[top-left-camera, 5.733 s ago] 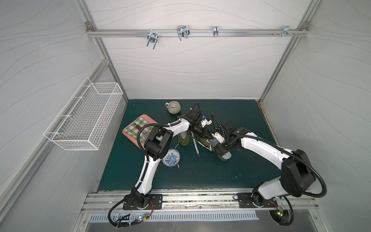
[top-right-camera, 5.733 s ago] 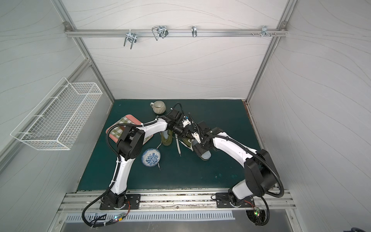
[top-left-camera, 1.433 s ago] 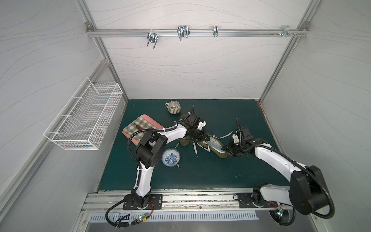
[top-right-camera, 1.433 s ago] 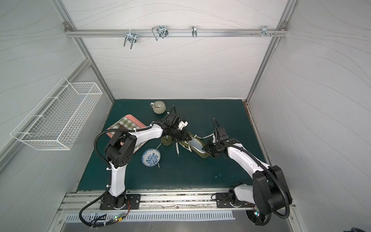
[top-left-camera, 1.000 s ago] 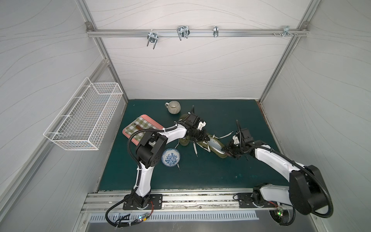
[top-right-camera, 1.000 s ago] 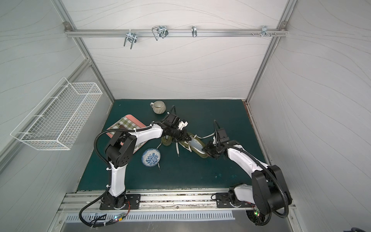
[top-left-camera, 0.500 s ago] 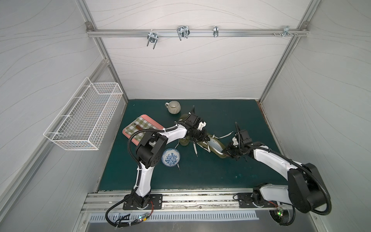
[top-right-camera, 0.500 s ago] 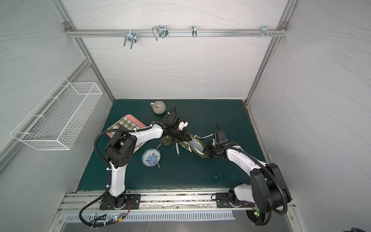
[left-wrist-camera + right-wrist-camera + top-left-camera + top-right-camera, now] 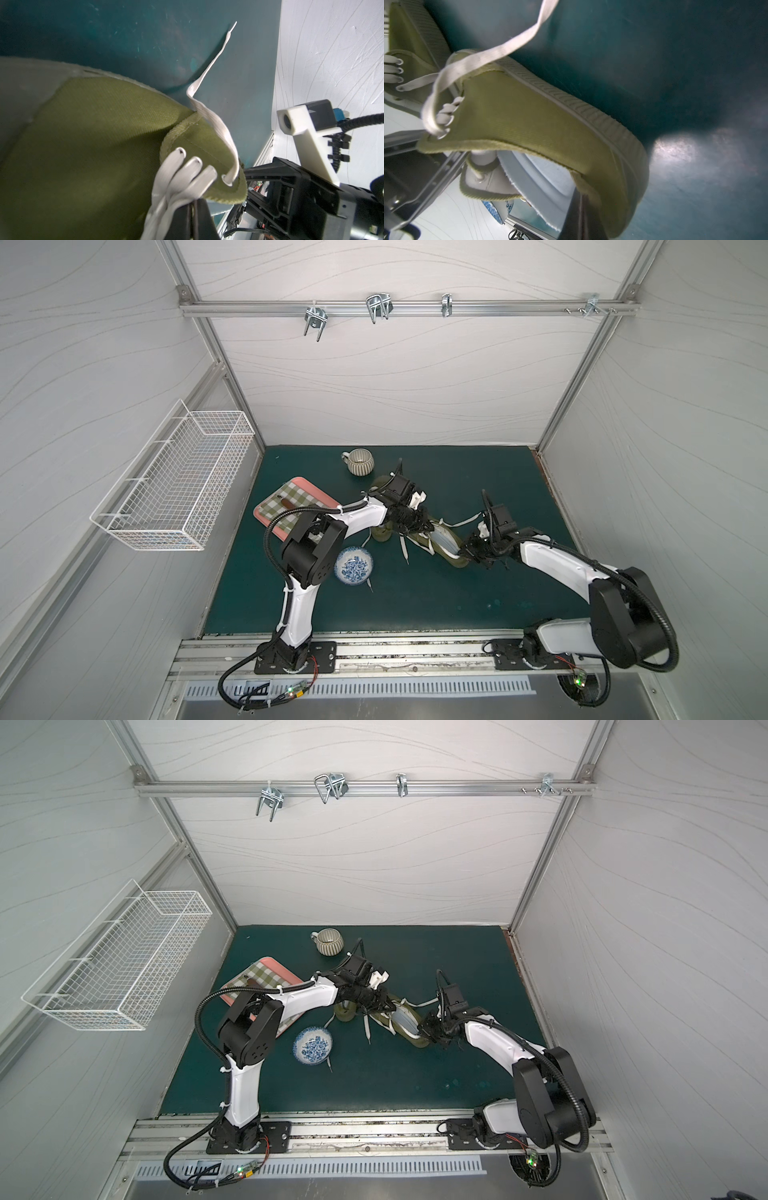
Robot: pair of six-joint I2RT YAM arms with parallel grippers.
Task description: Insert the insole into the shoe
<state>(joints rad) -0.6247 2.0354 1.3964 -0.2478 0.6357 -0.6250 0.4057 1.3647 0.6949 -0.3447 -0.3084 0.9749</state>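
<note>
My right hand (image 9: 467, 552) is pressed together on the heel rim of the shoe (image 9: 456, 562). In the right wrist view its dark fingers (image 9: 572, 216) pinch the green cloth of the heel wall. My left hand (image 9: 417, 524) is also pressed together. It pinches the same shoe at the lace end, where the white laces (image 9: 180, 176) go through the holes.

The shoe lies on the green surface (image 9: 415, 605) between my two hands. Its long side runs at a slant, with the lace end toward the left hand and the back wall. The heel is toward the right hand and the front. In both top views I can look down into its opening.

The insole (image 9: 442, 540) is pale blue and white. It sits in that opening, bent in a curve, with one rough edge beside the heel wall. I cannot tell if it lies flat on the bottom.

My right arm (image 9: 557, 568) reaches low from the front right toward the middle. My left arm (image 9: 361, 518) bends high at the elbow and reaches over a checked tray (image 9: 286, 499).

A second shoe (image 9: 381, 533) lies just beside the left hand. A blue bowl (image 9: 354, 570) is near it, and a striped cup (image 9: 360, 462) stands farther back.
</note>
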